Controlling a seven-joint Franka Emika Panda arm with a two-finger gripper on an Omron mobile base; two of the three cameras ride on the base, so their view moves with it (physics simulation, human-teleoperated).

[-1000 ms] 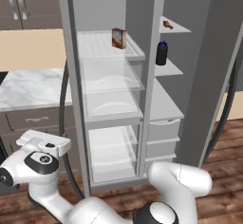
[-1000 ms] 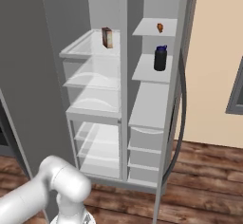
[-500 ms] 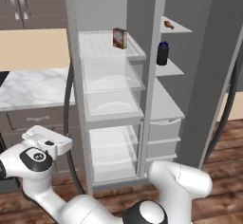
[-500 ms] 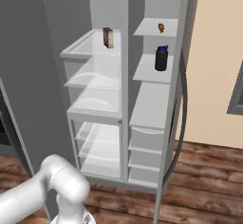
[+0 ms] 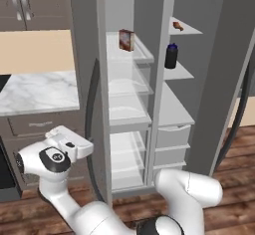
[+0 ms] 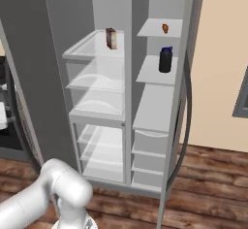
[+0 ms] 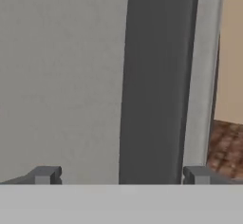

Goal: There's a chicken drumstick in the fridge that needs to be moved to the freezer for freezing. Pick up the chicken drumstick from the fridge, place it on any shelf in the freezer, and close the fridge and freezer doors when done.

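The chicken drumstick (image 5: pixel 178 26) (image 6: pixel 165 28) lies on the top shelf (image 5: pixel 187 30) of the freezer (image 5: pixel 174 104), the narrow right-hand compartment. Left of it is the fridge (image 5: pixel 127 114) with its clear shelves. Both doors stand open: the fridge door (image 5: pixel 84 55) (image 6: pixel 29 68) at the left, the freezer door (image 5: pixel 224 79) at the right. My gripper (image 7: pixel 121 175) is open, low at the left, close to the fridge door's outer face. A dark vertical handle (image 7: pixel 154 80) runs between its fingertips (image 7: pixel 45 174), with nothing held.
A reddish-brown box (image 5: pixel 126 40) (image 6: pixel 111 38) stands on the fridge's top clear shelf. A dark bottle (image 5: pixel 171 56) (image 6: pixel 165 59) stands on the freezer's second shelf, above white drawers (image 5: pixel 172 139). A marble counter (image 5: pixel 35 92) lies left of the fridge door, over a wood floor (image 6: pixel 203 174).
My hand has risen a little and moved right, staying at the open fridge door's handle as the door swings toward closed. The gripper stays open. The drumstick, box and bottle have not moved.
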